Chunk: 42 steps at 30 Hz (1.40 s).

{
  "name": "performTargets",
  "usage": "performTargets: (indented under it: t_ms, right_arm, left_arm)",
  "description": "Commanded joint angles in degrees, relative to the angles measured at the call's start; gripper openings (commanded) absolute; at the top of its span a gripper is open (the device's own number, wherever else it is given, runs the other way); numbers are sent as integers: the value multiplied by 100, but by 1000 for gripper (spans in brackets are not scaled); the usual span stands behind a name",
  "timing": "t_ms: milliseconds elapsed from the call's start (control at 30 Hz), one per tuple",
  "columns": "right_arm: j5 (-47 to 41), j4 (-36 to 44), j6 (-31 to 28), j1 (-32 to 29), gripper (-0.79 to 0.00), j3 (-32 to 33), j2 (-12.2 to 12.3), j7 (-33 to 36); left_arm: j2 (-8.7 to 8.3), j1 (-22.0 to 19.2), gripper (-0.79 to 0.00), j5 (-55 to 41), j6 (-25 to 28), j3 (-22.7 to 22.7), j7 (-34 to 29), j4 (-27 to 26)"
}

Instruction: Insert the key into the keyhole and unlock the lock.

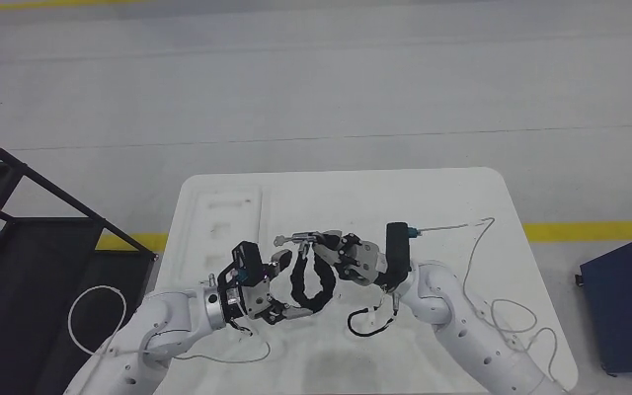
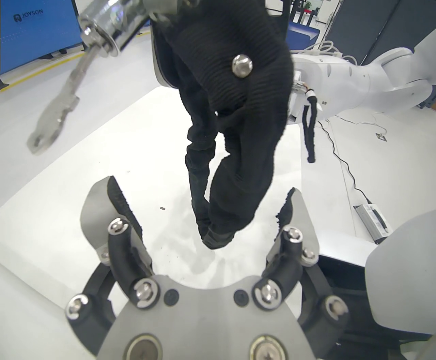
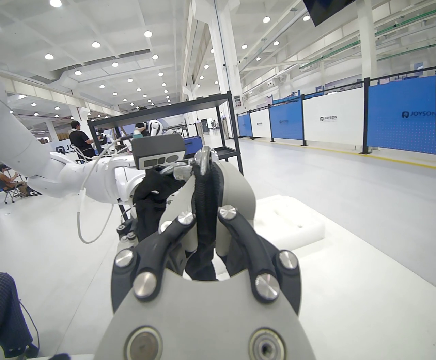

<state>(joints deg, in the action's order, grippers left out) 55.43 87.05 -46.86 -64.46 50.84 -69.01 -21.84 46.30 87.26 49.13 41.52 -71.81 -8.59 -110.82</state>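
Note:
A cable lock in a black fabric sleeve (image 1: 311, 281) hangs as a loop above the white table (image 1: 444, 197). My right gripper (image 1: 341, 259) is shut on the lock's upper part, and the black sleeve (image 3: 204, 204) is pinched between its fingers. The silver lock cylinder (image 2: 102, 27) sticks out at the top. A silver key (image 2: 54, 119) juts from its end, seen in the top view as the key (image 1: 286, 239). My left gripper (image 2: 201, 185) stands open just below and beside the hanging loop (image 2: 238, 153), touching nothing; the left gripper (image 1: 281, 288) sits left of the lock.
A white foam tray (image 1: 229, 212) lies at the table's back left. Thin cables (image 1: 479, 247) trail over the right side, with a small grey box (image 2: 373, 218) near that edge. A black metal rack (image 1: 49, 247) stands left of the table.

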Motion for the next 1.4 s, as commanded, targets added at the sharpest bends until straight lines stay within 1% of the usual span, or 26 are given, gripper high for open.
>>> performTargets:
  t_ms: [0,33,200,367,500,633,900,1100,1300,1367]
  right_arm:
    - [6,-27,-23,33,-785,-21,-19,11]
    - [7,-40,-30,44,-785,-26,-28,10]
    - [15,-116,-62,66,-785,-19,-60,-1]
    - [33,-197,-63,43,-785,24,-79,-18]
    - [49,-235,-66,20,-785,58,-92,-14]
    - [68,-305,-44,-28,-785,109,-98,0]
    - [131,-493,77,-182,-785,235,-94,83]
    - [136,-632,182,-284,-785,335,-89,157]
    - [108,-732,377,-375,-785,480,-84,168]
    - [211,-762,595,-407,-785,583,-70,220]
  left_arm:
    - [30,-112,-683,-43,-7,117,-31,73]
    - [42,-154,-785,-45,-7,155,-43,95]
    - [77,-238,-785,-69,29,213,-36,186]
    - [82,-173,-785,-31,19,101,31,220]
    - [81,-87,-785,-37,21,-8,84,138]
    - [77,-3,-785,-87,72,-138,131,-104]
    - [68,191,-785,-256,163,-440,214,-879]
    - [66,363,-785,-339,253,-620,241,-1355]
    - [64,545,-785,-368,249,-817,194,-1605]
    - [60,603,-785,-348,181,-872,56,-1573]
